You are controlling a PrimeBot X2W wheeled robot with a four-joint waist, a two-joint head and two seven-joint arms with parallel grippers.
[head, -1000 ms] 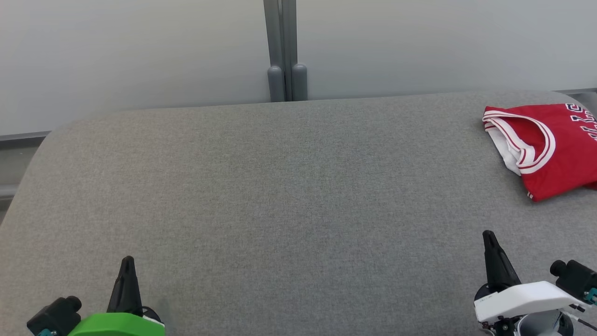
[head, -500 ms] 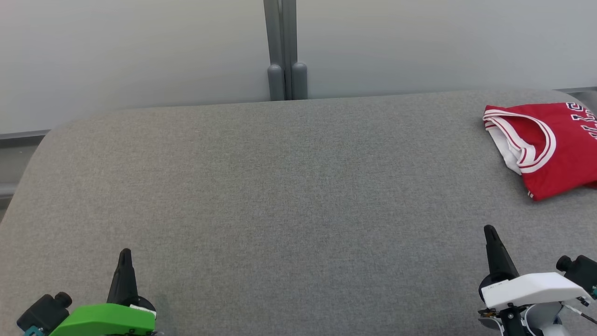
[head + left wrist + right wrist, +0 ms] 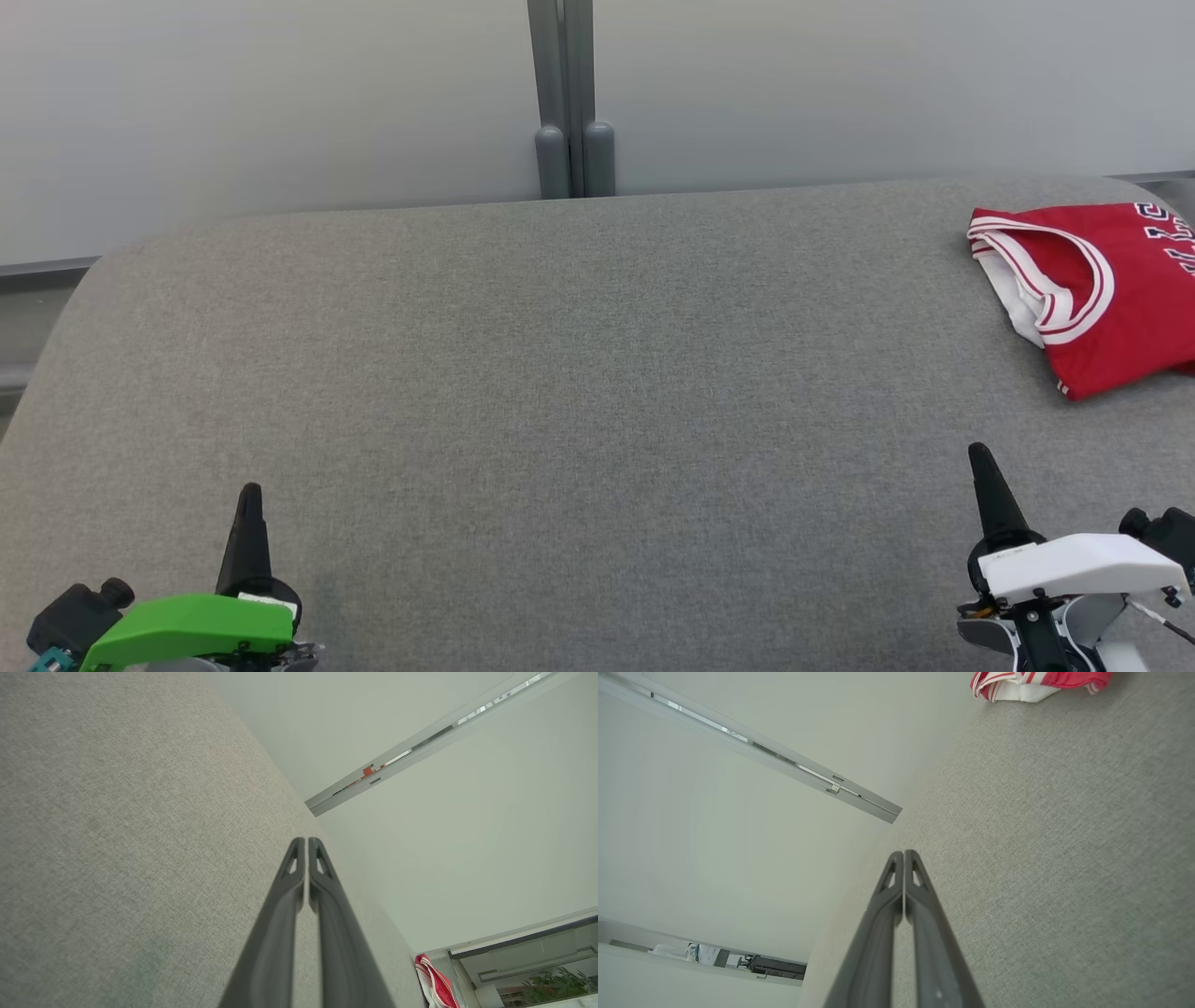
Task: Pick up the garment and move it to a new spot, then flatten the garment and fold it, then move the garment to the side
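Grey fabric table (image 3: 560,373); folded red-and-white jersey (image 3: 1111,308) looks set aside at right edge.
Clenched empty at near edge: left gripper (image 3: 249,492), right gripper (image 3: 978,455).

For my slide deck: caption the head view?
Folded red jersey at far right of the grey surface; left gripper and right gripper at the near edge, jaws shut.

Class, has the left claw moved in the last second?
Yes: the left claw has edged up the head view, toward the post, which holds its place.
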